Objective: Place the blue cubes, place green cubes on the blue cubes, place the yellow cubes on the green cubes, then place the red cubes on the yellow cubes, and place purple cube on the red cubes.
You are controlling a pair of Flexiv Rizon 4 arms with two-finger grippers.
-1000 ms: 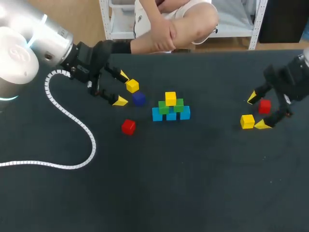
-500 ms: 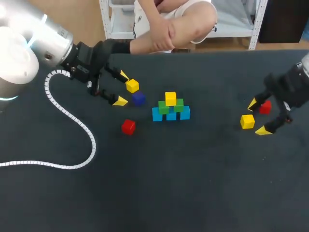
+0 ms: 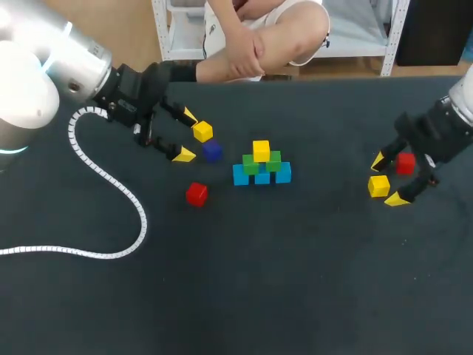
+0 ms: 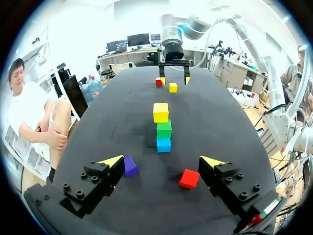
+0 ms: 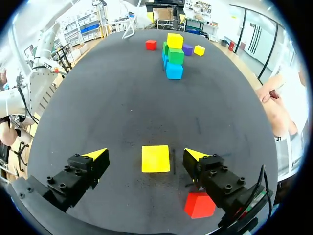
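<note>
Mid-table stands a pyramid: blue cubes at the bottom, green cubes on them, one yellow cube on top. My left gripper hangs open to its left. Close ahead of it lie a loose yellow cube and the purple cube, with a red cube nearer the front. In the left wrist view the purple cube lies beside one finger and the red cube beside the other. My right gripper is open, and another yellow cube lies untouched between its fingers. A second red cube lies beside one finger.
A white coiled cable trails from my left arm across the left part of the black table. A person sits just behind the table's far edge.
My right gripper has shifted from around the red cube towards the front, so its fingers now flank the yellow cube. The left arm has not moved.
</note>
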